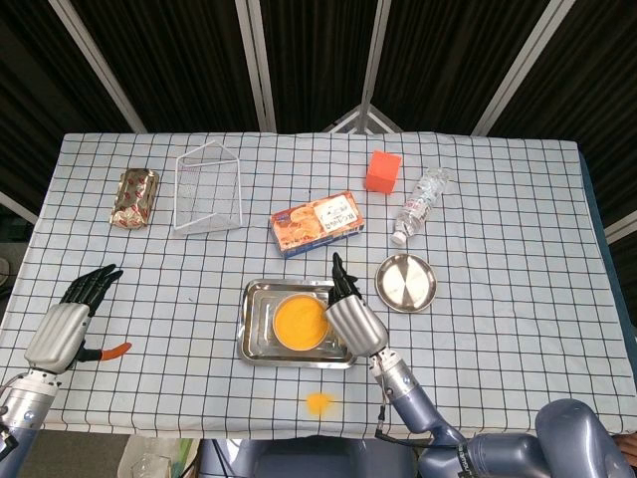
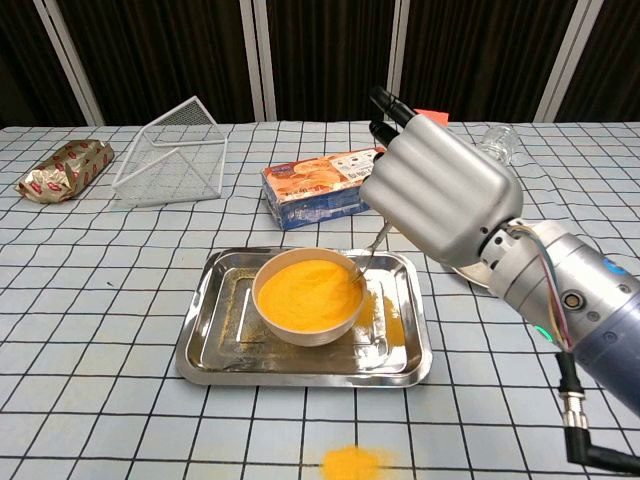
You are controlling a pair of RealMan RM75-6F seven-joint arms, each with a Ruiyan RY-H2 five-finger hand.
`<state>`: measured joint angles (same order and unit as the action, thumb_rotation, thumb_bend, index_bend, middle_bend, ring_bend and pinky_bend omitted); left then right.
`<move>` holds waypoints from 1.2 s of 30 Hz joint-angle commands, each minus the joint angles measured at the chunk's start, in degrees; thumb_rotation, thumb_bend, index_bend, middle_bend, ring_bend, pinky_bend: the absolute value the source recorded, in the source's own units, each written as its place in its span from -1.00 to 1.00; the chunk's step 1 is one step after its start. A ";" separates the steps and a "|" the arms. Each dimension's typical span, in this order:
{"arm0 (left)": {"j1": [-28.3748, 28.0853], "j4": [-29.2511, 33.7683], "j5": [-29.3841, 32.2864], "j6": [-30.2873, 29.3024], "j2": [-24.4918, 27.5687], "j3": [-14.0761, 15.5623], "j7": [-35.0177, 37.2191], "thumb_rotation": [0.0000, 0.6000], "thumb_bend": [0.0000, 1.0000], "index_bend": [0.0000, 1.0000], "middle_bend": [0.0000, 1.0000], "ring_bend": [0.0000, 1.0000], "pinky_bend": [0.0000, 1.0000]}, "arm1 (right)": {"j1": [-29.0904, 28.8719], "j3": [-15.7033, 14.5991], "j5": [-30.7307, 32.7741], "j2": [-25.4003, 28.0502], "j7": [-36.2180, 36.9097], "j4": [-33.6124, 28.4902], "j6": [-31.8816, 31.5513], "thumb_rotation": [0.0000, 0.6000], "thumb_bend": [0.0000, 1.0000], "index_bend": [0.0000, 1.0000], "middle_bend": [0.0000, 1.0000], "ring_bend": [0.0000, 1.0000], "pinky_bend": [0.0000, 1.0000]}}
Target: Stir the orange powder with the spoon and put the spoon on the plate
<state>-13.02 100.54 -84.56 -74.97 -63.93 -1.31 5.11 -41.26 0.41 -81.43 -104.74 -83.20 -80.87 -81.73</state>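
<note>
One bowl [image 2: 307, 300] heaped with bright orange powder [image 2: 306, 294] sits in one steel tray [image 2: 225, 350] near the bench's [image 1: 518, 299] front edge. One thin metal spoon [image 2: 370, 252] slants into the bowl at its 3 o'clock rim, held by the right robot hand [image 2: 436, 190], fingers closed around the handle. One round plate [image 1: 406, 282] lies at 2 o'clock from the tray. The left robot hand [image 1: 68, 321] hovers above the bench, fingers extended, holding nothing.

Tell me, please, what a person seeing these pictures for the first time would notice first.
The bowl of orange powder in the steel tray near the table's front edge draws the eye. The right robot hand hangs over the bowl's right rim, holding the spoon. A spilled orange patch lies in front of the tray.
</note>
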 commanded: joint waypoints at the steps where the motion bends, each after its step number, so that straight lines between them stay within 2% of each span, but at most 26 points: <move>1: 0.03 0.02 -0.04 -0.05 0.01 0.03 0.00 1.00 -1.00 -1.00 -1.00 -1.00 -0.96 | 0.61 -0.37 -0.43 0.06 0.03 0.98 0.40 1.00 0.68 0.84 -0.02 -0.59 -0.92; 17: 0.00 0.00 0.01 0.02 0.11 -0.01 0.33 1.00 -1.00 -1.00 -1.00 -1.00 -0.96 | 1.82 0.55 -2.35 -4.30 3.33 3.99 2.10 1.00 0.68 0.84 -0.02 -0.59 -0.92; 36: 0.02 0.09 -0.14 0.00 0.21 0.06 0.44 1.00 -1.00 -1.00 -1.00 -1.00 -0.96 | 2.69 4.48 -3.54 -8.75 4.07 4.02 3.13 1.00 0.68 0.84 -0.02 -0.59 -0.92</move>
<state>-13.00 100.63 -84.70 -74.97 -63.72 -1.24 5.54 -38.57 4.81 -84.87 -113.47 -79.01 -76.78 -78.70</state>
